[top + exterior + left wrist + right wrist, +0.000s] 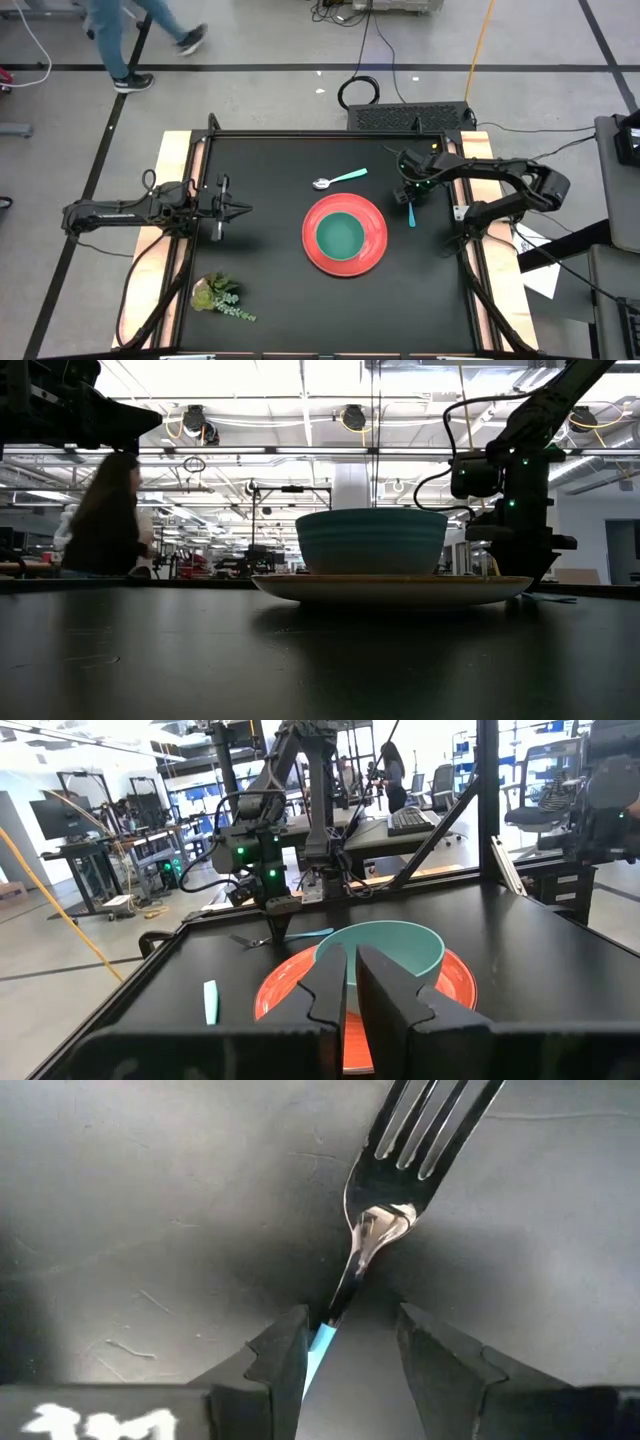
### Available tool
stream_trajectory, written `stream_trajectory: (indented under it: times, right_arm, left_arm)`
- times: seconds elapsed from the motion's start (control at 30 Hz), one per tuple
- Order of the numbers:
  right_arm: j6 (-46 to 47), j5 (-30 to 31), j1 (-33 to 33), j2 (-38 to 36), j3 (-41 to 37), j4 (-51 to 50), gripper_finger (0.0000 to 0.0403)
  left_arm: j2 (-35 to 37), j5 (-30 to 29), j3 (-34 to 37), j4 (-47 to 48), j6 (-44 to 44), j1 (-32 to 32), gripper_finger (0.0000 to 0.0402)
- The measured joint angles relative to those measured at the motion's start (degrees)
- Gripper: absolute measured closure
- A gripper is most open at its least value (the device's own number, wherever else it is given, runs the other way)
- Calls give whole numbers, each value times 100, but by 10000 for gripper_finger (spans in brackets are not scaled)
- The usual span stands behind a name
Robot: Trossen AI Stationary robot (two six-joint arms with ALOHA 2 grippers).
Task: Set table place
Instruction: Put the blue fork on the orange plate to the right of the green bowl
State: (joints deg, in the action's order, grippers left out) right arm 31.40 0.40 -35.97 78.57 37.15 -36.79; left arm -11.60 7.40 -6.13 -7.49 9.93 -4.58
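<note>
The red plate lies near the table's middle, and the teal-green bowl stands on it; the low view shows the bowl upright. The teal-handled spoon lies flat beyond the plate. The blue-handled fork lies flat to the plate's right, tines toward the far edge. My right gripper points down over the fork and is open, one finger on each side of where the blue handle begins. My left gripper, shut, hovers left of the plate. My right gripper comes at the fork from above, with its fingers across it. The blue handle's upper end lies close beside one finger, and the other finger stands clear. Whether that finger touches the handle I cannot tell. The fork lies flat on the table.
A leafy green sprig lies near the table's near-left corner. Pale wooden strips run along the left and right sides. Bare black top shows around the plate. A person walks in the room beyond the table.
</note>
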Motion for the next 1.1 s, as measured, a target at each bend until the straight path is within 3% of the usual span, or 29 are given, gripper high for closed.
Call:
stream_trajectory:
  times: [0.23,0.83,1.1]
  right_arm:
    - [-64,-3,15,72,-2,37,269]
    - [-625,-46,15,87,-15,57,394]
    - [-505,-53,15,-167,-40,80,398]
  left_arm:
    - [-1,0,0,0,5,0,369]
    - [-1,0,0,2,-8,0,369]
    - [0,0,0,7,-10,0,369]
